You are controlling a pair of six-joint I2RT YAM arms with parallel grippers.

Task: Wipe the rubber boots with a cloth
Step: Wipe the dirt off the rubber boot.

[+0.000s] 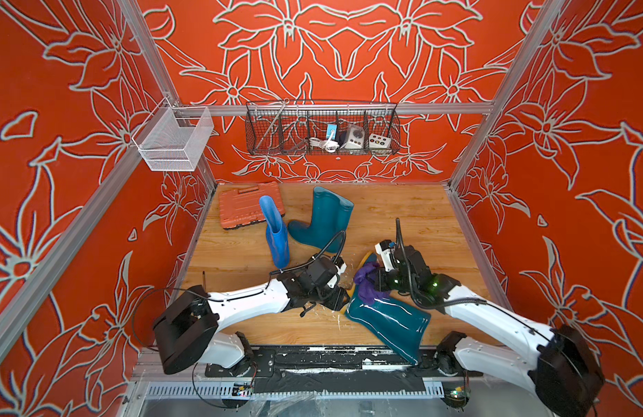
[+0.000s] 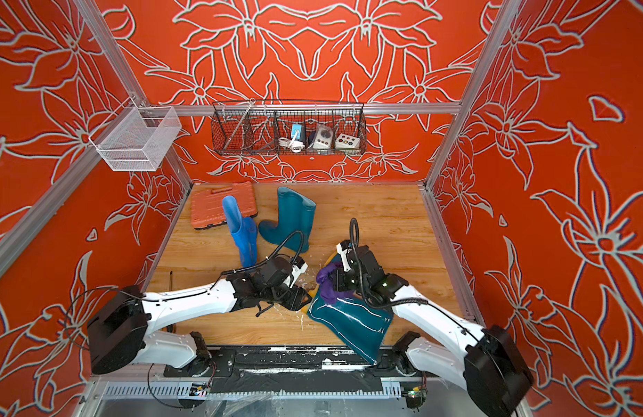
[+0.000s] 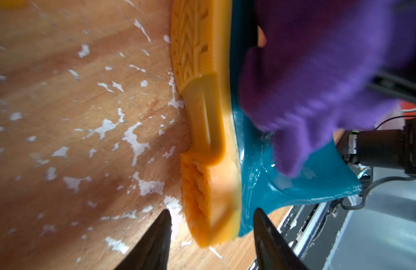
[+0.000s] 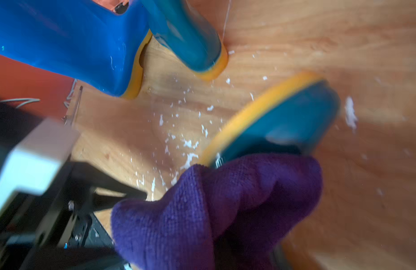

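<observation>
The counter (image 1: pixel 240 260) was overlooked from above in both top views; the near teal boot (image 3: pixel 251 182) was framed closely from both wrists.

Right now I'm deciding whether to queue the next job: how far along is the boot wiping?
Done: nothing provable; no boot shows a clear wiped mark. In hand: the right gripper, shut on the purple cloth, holds it on the teal boot lying on its side, while the left gripper stands open around that boot's heel. Left: the blue boot and the upright teal boot stand untouched farther back.
</observation>
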